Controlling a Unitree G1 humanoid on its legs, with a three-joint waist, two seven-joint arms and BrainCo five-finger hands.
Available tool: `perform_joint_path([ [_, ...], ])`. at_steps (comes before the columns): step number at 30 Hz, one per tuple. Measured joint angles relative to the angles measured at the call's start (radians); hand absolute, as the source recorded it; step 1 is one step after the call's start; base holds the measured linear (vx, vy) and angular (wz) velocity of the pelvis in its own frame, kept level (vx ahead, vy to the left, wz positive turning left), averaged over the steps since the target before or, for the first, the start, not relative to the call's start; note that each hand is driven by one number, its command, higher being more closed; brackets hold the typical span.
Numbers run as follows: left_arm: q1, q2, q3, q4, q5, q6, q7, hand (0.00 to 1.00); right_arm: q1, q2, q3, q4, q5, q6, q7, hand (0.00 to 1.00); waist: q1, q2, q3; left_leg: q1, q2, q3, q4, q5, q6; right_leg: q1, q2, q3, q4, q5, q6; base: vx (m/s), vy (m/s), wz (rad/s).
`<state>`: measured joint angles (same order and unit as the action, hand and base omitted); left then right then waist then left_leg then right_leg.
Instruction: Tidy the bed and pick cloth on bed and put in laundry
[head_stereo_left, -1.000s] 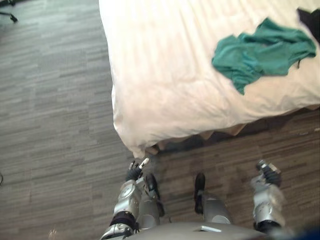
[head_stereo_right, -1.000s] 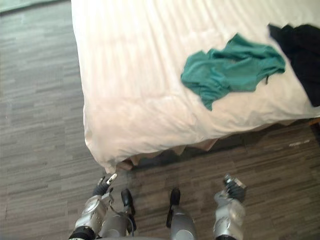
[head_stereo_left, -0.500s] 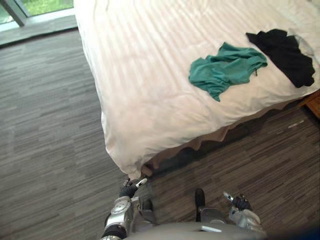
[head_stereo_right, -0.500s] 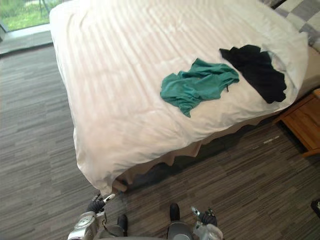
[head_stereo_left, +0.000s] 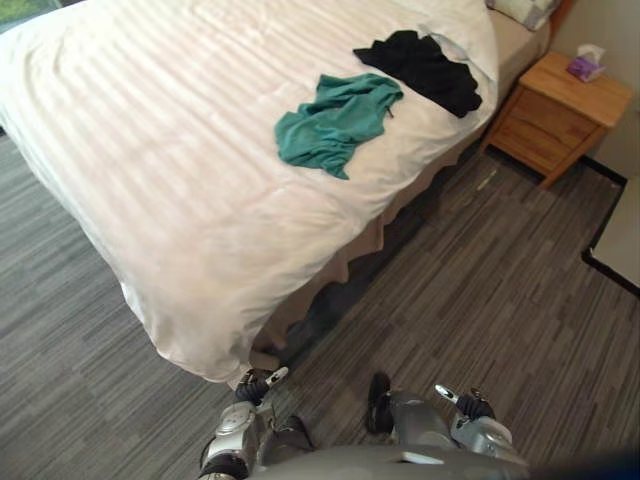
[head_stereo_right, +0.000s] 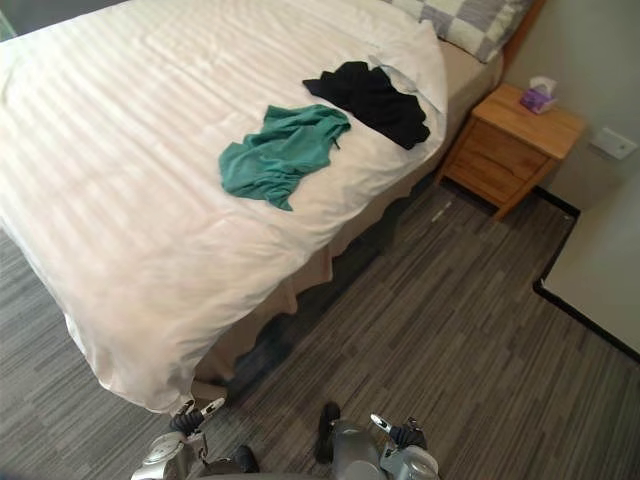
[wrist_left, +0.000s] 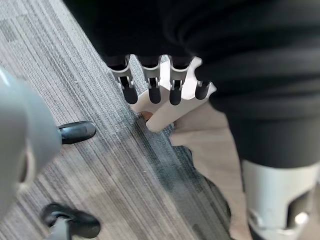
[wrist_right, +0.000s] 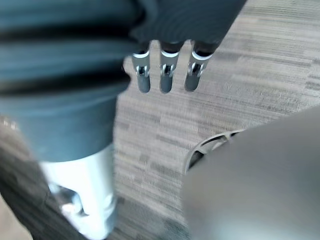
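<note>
A teal cloth (head_stereo_left: 335, 122) lies crumpled on the white striped duvet of the bed (head_stereo_left: 170, 180), near its right side. A black cloth (head_stereo_left: 420, 68) lies just beyond it, towards the pillows. Both hands hang low over the floor, well short of the cloths. My left hand (head_stereo_left: 257, 385) is by the bed's near corner, its fingers (wrist_left: 150, 87) straight and holding nothing. My right hand (head_stereo_left: 470, 407) is over the carpet, its fingers (wrist_right: 165, 75) also straight and empty.
A wooden nightstand (head_stereo_left: 553, 112) with a tissue box (head_stereo_left: 585, 66) stands right of the bed's head. A checked pillow (head_stereo_right: 470, 22) lies at the head. A white, dark-edged wall stands at the right. Grey striped carpet (head_stereo_left: 480, 300) runs along the bed's side.
The camera has swung right, so the bed's head end, the nightstand and the white wall now show. The cloths lie as before. Both hands stay low.
</note>
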<state>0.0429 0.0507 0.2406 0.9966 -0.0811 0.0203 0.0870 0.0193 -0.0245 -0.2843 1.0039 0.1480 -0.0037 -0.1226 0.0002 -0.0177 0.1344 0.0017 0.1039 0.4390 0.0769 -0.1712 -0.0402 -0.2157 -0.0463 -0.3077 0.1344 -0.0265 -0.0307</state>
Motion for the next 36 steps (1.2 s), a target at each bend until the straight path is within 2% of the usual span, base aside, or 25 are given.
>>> perform_joint_path([
  [1, -0.003, -0.022, 0.005, 0.017, 0.023, 0.005, 0.001, 0.00, -0.030, -0.012, -0.022, 0.002, -0.016, 0.005, -0.003, 0.00, -0.007, 0.029, 0.012, -0.007, 0.024, 0.064, -0.016, 0.035, 0.016, -0.041, -0.058, -0.068, 0.229, -0.114, -0.072, -0.10, 0.006, -1.59],
  [2, -0.012, -0.015, -0.014, 0.016, 0.029, 0.013, 0.001, 0.00, -0.019, -0.011, -0.020, 0.004, -0.017, 0.005, -0.005, 0.00, -0.032, 0.008, 0.012, 0.004, -0.009, 0.073, -0.009, 0.042, 0.001, -0.007, -0.130, -0.085, 0.271, -0.174, 0.006, -0.01, -0.048, -0.99],
  [3, -0.018, -0.011, -0.027, 0.015, 0.033, 0.014, 0.001, 0.00, -0.006, -0.003, -0.022, 0.025, -0.017, 0.011, -0.007, 0.00, -0.037, 0.003, 0.027, 0.012, -0.013, 0.076, -0.003, 0.039, -0.007, 0.027, -0.112, -0.060, 0.202, -0.181, 0.040, 0.04, -0.067, -0.54],
  [4, -0.019, -0.021, -0.041, 0.018, 0.033, 0.016, -0.002, 0.00, 0.005, -0.002, -0.020, 0.030, -0.015, 0.016, -0.011, 0.00, -0.037, 0.019, 0.022, 0.014, 0.003, 0.074, -0.011, 0.043, -0.010, 0.069, -0.055, -0.019, 0.084, -0.107, 0.044, 0.01, -0.074, -0.77],
  [5, -0.016, -0.023, -0.041, 0.017, 0.034, 0.015, -0.001, 0.00, 0.006, -0.003, -0.016, 0.027, -0.018, 0.016, -0.013, 0.00, -0.033, 0.026, 0.017, 0.018, 0.005, 0.075, -0.018, 0.042, -0.010, 0.083, -0.032, -0.006, 0.036, -0.082, 0.036, 0.02, -0.008, -1.16],
  [6, -0.007, -0.016, -0.042, 0.016, 0.034, 0.015, -0.001, 0.00, 0.007, -0.001, -0.013, 0.027, -0.027, 0.017, -0.017, 0.00, -0.034, 0.024, 0.003, 0.028, 0.015, 0.108, -0.039, 0.041, -0.009, 0.089, 0.006, 0.030, -0.034, -0.029, 0.027, 0.04, -0.004, -0.98],
  [7, -0.016, -0.011, -0.045, 0.016, 0.034, 0.014, -0.001, 0.00, 0.003, 0.003, -0.011, 0.027, -0.037, 0.017, -0.017, 0.00, -0.036, 0.026, 0.002, 0.034, 0.020, 0.125, -0.038, 0.043, -0.009, 0.088, 0.015, 0.038, -0.049, -0.013, 0.024, 0.00, -0.024, -1.19],
  [8, -0.039, -0.003, -0.057, 0.011, 0.036, 0.013, -0.002, 0.00, 0.000, 0.008, 0.006, 0.023, -0.054, 0.017, -0.017, 0.00, -0.038, 0.009, 0.004, 0.030, 0.028, 0.166, -0.025, 0.043, -0.011, 0.094, 0.036, 0.052, -0.107, 0.031, 0.018, -0.03, -0.057, -0.70],
  [11, -0.055, -0.007, -0.085, 0.006, 0.065, 0.004, -0.013, 0.00, 0.013, 0.011, 0.032, 0.024, -0.097, 0.017, -0.015, 0.00, -0.036, -0.014, 0.000, 0.042, 0.030, 0.225, 0.012, 0.041, -0.013, 0.144, 0.041, 0.102, -0.238, 0.108, 0.015, -0.07, -0.008, -0.65],
  [15, -0.044, -0.003, -0.100, 0.007, 0.077, 0.003, -0.015, 0.00, 0.020, 0.008, 0.040, 0.011, -0.109, 0.017, -0.014, 0.00, -0.037, 0.001, 0.010, 0.094, 0.042, 0.266, 0.033, 0.030, -0.019, 0.179, 0.027, 0.077, -0.239, 0.081, -0.002, -0.10, 0.030, -0.32],
  [16, -0.035, -0.002, -0.104, 0.007, 0.081, 0.001, -0.015, 0.00, 0.020, 0.009, 0.039, 0.004, -0.115, 0.016, -0.013, 0.00, -0.039, 0.017, 0.015, 0.107, 0.056, 0.270, 0.041, 0.012, -0.026, 0.192, 0.037, 0.072, -0.239, 0.080, -0.003, -0.05, -0.009, -0.11],
  [19, -0.016, -0.006, -0.104, 0.009, 0.082, -0.003, -0.015, 0.00, 0.019, 0.005, 0.031, 0.004, -0.120, 0.012, -0.012, 0.00, -0.032, 0.034, 0.024, 0.095, 0.096, 0.288, 0.130, -0.011, -0.038, 0.193, 0.046, 0.076, -0.239, 0.079, -0.005, -0.05, -0.010, -0.33],
  [20, -0.007, -0.007, -0.104, 0.011, 0.079, -0.003, -0.014, 0.00, 0.019, 0.006, 0.023, 0.007, -0.117, 0.012, -0.013, 0.00, -0.034, 0.037, 0.026, 0.084, 0.100, 0.267, 0.167, -0.012, -0.039, 0.194, 0.046, 0.086, -0.239, 0.080, -0.004, -0.02, -0.031, -0.43],
  [21, -0.001, -0.008, -0.101, 0.009, 0.069, -0.004, -0.013, 0.00, 0.016, 0.006, 0.018, 0.009, -0.110, 0.010, -0.016, 0.00, -0.036, 0.038, 0.033, 0.057, 0.105, 0.183, 0.237, -0.012, -0.038, 0.195, 0.047, 0.117, -0.235, 0.091, -0.001, 0.00, -0.050, -0.61],
  [22, -0.002, -0.007, -0.101, 0.009, 0.058, -0.005, -0.002, 0.00, 0.013, 0.004, 0.020, 0.020, -0.101, 0.010, -0.018, 0.00, -0.031, 0.034, 0.038, 0.013, 0.090, 0.030, 0.302, -0.025, -0.029, 0.197, 0.046, 0.166, -0.232, 0.103, 0.001, 0.03, -0.034, -0.72],
  [23, 0.002, -0.011, -0.101, 0.010, 0.051, -0.006, 0.002, 0.00, 0.010, -0.001, 0.020, 0.028, -0.101, 0.009, -0.019, 0.00, -0.024, 0.035, 0.040, 0.010, 0.066, -0.051, 0.294, -0.038, -0.025, 0.197, 0.045, 0.190, -0.232, 0.107, 0.002, 0.05, 0.011, -1.14],
  [24, 0.006, -0.021, -0.101, 0.009, 0.045, -0.009, 0.006, 0.00, 0.006, -0.014, 0.020, 0.043, -0.097, 0.010, -0.021, 0.00, -0.007, 0.048, 0.037, 0.022, 0.026, -0.184, 0.262, -0.060, -0.019, 0.192, 0.049, 0.238, -0.232, 0.113, 0.005, 0.03, 0.061, -1.28],
  [25, 0.007, -0.036, -0.105, 0.010, 0.024, -0.011, 0.005, 0.00, 0.007, -0.027, 0.018, 0.046, -0.092, 0.010, -0.024, 0.00, -0.011, 0.070, 0.032, 0.039, 0.010, -0.233, 0.201, -0.060, -0.018, 0.189, 0.063, 0.270, -0.232, 0.113, 0.005, 0.01, 0.070, -1.18],
  [28, -0.020, -0.049, -0.122, 0.024, 0.014, -0.010, 0.006, 0.00, 0.005, -0.031, 0.002, 0.035, -0.080, 0.008, -0.036, 0.00, -0.029, 0.099, 0.026, 0.082, 0.035, -0.224, 0.109, -0.082, -0.025, 0.192, 0.094, 0.278, -0.238, 0.121, 0.014, -0.01, 0.106, -0.40],
  [29, -0.026, -0.048, -0.122, 0.029, 0.015, -0.011, 0.006, 0.00, 0.005, -0.029, -0.006, 0.035, -0.080, 0.008, -0.037, 0.00, -0.031, 0.092, 0.029, 0.087, 0.034, -0.224, 0.101, -0.085, -0.024, 0.194, 0.095, 0.278, -0.238, 0.126, 0.018, -0.02, 0.114, -0.02],
  [30, -0.030, -0.040, -0.122, 0.042, 0.016, -0.011, 0.006, 0.00, 0.007, -0.014, -0.022, 0.037, -0.073, 0.010, -0.037, 0.00, -0.027, 0.071, 0.029, 0.093, 0.032, -0.215, 0.091, -0.086, -0.024, 0.197, 0.092, 0.282, -0.238, 0.129, 0.019, -0.01, 0.079, -0.08],
  [32, -0.029, -0.027, -0.121, 0.050, 0.022, -0.006, 0.006, 0.00, 0.013, 0.004, -0.026, 0.040, -0.059, 0.010, -0.038, 0.00, -0.012, 0.061, 0.024, 0.123, 0.030, -0.199, 0.067, -0.085, -0.024, 0.208, 0.093, 0.292, -0.239, 0.130, 0.018, 0.03, 0.089, -0.18],
  [33, -0.025, -0.024, -0.121, 0.050, 0.027, -0.006, 0.006, 0.00, 0.016, 0.008, -0.026, 0.041, -0.053, 0.010, -0.038, 0.00, -0.013, 0.059, 0.019, 0.134, 0.029, -0.198, 0.060, -0.086, -0.024, 0.214, 0.095, 0.294, -0.239, 0.131, 0.016, 0.05, 0.040, -0.12],
  [34, -0.005, -0.032, -0.080, 0.090, 0.033, -0.004, 0.007, 0.00, 0.013, 0.009, -0.033, 0.080, -0.051, 0.013, -0.039, 0.00, -0.013, 0.051, -0.014, 0.191, 0.003, -0.230, -0.003, -0.060, -0.028, 0.225, 0.078, 0.243, -0.239, 0.117, 0.030, 0.02, 0.013, -0.04],
  [36, -0.005, -0.032, -0.080, 0.090, 0.033, -0.004, 0.007, 0.00, 0.013, 0.009, -0.033, 0.080, -0.051, 0.013, -0.039, 0.00, -0.013, 0.051, -0.014, 0.190, 0.003, -0.230, -0.003, -0.060, -0.028, 0.225, 0.078, 0.243, -0.239, 0.117, 0.030, 0.00, 0.000, 0.00],
])
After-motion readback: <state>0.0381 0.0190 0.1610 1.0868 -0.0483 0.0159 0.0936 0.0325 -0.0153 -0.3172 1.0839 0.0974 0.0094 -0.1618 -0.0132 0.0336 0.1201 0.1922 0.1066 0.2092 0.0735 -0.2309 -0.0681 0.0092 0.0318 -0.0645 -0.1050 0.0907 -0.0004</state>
